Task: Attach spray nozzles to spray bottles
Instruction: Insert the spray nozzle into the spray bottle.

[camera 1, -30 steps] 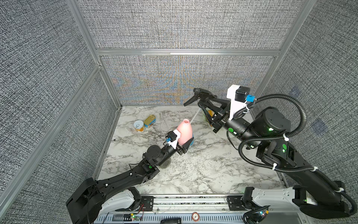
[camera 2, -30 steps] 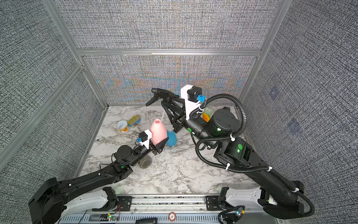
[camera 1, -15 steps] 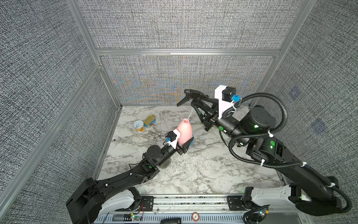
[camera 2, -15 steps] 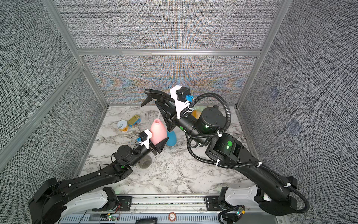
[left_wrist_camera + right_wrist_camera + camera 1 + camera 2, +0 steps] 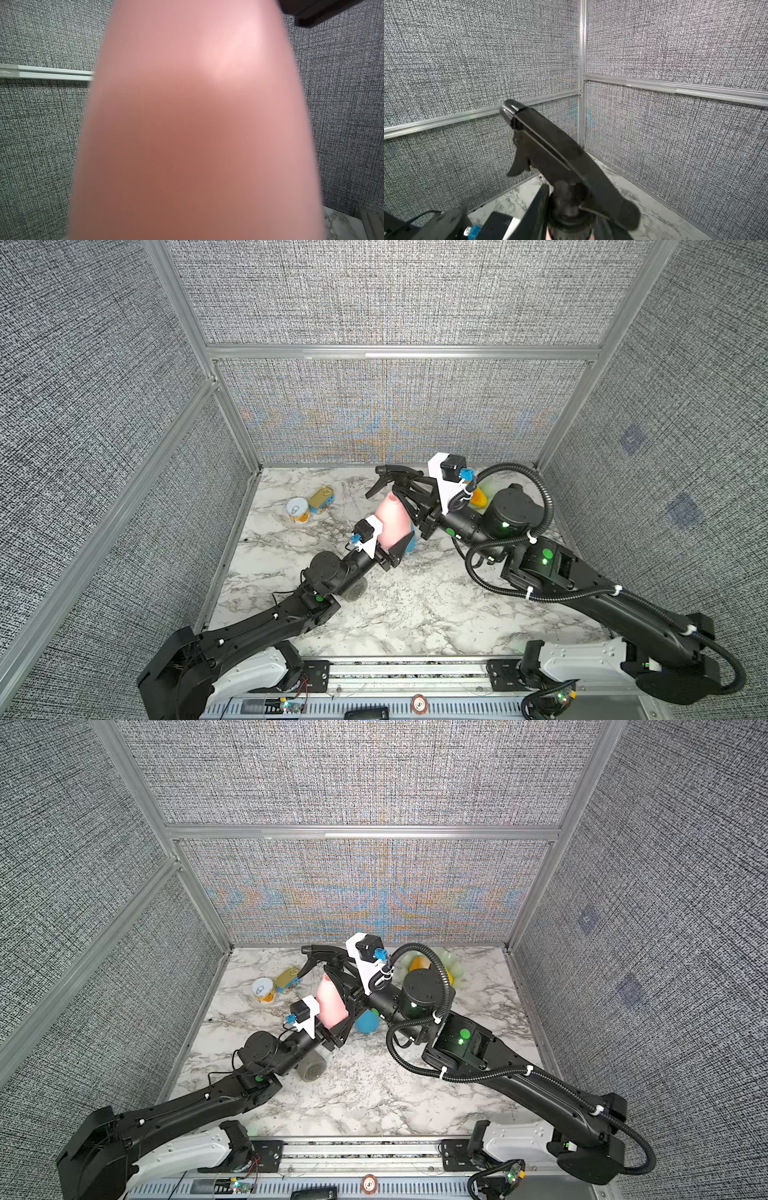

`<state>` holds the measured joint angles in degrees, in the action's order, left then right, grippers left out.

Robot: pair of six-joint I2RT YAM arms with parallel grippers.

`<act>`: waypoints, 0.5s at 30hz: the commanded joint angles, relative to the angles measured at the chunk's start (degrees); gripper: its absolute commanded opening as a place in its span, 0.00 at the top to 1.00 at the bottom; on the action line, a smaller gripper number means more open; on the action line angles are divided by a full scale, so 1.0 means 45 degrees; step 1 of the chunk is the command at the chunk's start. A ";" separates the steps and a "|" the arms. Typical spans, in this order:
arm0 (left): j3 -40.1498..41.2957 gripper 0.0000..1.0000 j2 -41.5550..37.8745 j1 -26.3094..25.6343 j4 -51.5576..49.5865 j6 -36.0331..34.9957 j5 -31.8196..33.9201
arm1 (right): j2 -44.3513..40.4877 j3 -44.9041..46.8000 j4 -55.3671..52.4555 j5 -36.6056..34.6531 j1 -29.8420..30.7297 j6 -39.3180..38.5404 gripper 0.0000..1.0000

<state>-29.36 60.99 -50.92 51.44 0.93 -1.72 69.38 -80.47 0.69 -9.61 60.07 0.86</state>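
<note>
Three spray bottles counted in both top views: pink bottle (image 5: 390, 519) upright, blue bottle (image 5: 368, 1022) just to its right, smoky grey bottle (image 5: 309, 1070) lying on its side by the left arm's elbow. One nozzle only in sight: black nozzle (image 5: 392, 476), directly over the pink bottle's neck. Two tin cans (image 5: 298, 509), touching, near the back left corner of the marble table (image 5: 415, 614). One orange and pale green item (image 5: 419, 963) at the back (too hidden by the right arm to name).

Left gripper (image 5: 390, 541): jaws spread wide and clamped round the pink bottle's lower body, which fills the left wrist view as a blur (image 5: 187, 124). Right gripper (image 5: 400, 489): nearly closed, pinching the black nozzle at its collar, spout aimed toward the back left corner. In the right wrist view (image 5: 556, 158), a sliver of pink just under that collar; seated or not, cannot tell.

Against a second ago: right gripper and nozzle swung in from off to the bottle's right to a spot above its neck. Dip tube, then bare in the air, now out of sight (inside the bottle or merely hidden, cannot tell). Pink bottle, left gripper, both cans and the other two bottles in the same places.
</note>
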 commanded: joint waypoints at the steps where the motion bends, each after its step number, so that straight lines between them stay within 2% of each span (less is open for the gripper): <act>1: -0.0071 0.43 -0.0072 0.0006 0.0014 0.0004 -0.0134 | 0.0085 0.0150 0.0726 0.0123 -0.0101 0.0262 0.66; 15: -0.0103 0.43 -0.0132 0.0005 -0.0042 0.0106 -0.0048 | -0.0083 0.1411 0.0907 0.1244 -0.0553 0.1373 0.66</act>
<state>-29.39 60.58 -50.92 48.49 1.10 -1.87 69.06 -74.63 5.39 -6.15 57.71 5.69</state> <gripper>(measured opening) 0.721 0.346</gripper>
